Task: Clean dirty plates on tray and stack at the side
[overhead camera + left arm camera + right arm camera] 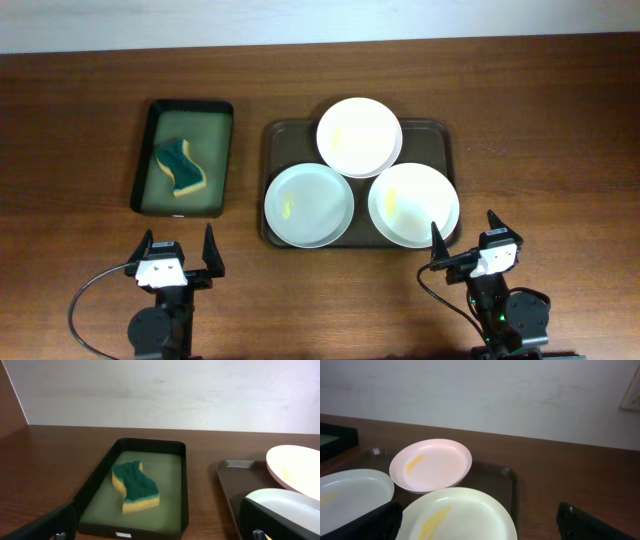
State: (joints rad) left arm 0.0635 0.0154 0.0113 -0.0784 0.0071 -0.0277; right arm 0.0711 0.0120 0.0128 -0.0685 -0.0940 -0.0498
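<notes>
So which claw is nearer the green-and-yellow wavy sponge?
Left. The left claw hangs at the near table edge straight in line with the green-and-yellow wavy sponge; the right claw is by the near right corner of the large dark brown tray.

Left gripper (178, 233): two matte black fingers (211, 252), flat, tapering to sharp points. White boxy housing (160, 268) sits between them, with small dark marks on top. A thin black left cable (85, 295) curves off at lower left of frame. Below is a black round left joint (160, 328).

Right gripper (463, 220): same black pointed fingers and a white right housing (497, 252). There is a thin black right cable (440, 292), a round black right joint (522, 315) at bottom right, and a tiny green light (497, 318) on the arm body.

In the wrist views the fingers show only as blunt black slabs in the bottom corners. Left wrist view has a small grey screw-like dot (257, 534) on one.
</notes>
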